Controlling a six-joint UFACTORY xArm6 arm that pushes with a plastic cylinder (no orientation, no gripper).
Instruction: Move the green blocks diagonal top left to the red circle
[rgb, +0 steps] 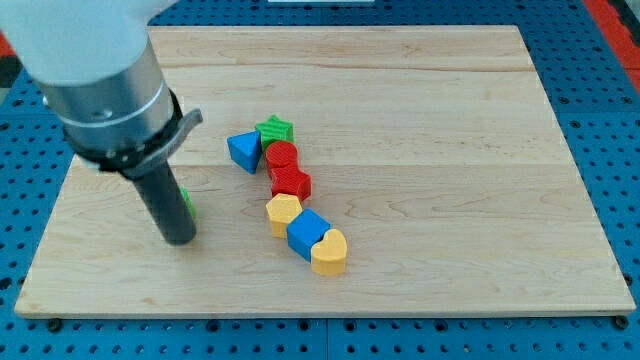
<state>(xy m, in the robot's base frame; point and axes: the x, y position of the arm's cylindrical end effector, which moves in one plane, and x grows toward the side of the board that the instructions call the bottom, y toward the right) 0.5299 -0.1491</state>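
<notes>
A green star block (275, 130) sits at the top of a chain of blocks in the board's middle, touching a red circle block (281, 156) just below it. A second green block (187, 203) at the view's left is mostly hidden behind my rod; its shape cannot be made out. My tip (180, 239) rests on the board right next to that green block, at its lower left side. The arm's grey body covers the view's top left.
A blue triangle block (243, 151) lies left of the red circle. Below the circle come a red star block (291, 182), a yellow block (283, 211), a blue block (308, 233) and a yellow heart block (329, 252). The wooden board (450, 150) sits on a blue pegboard.
</notes>
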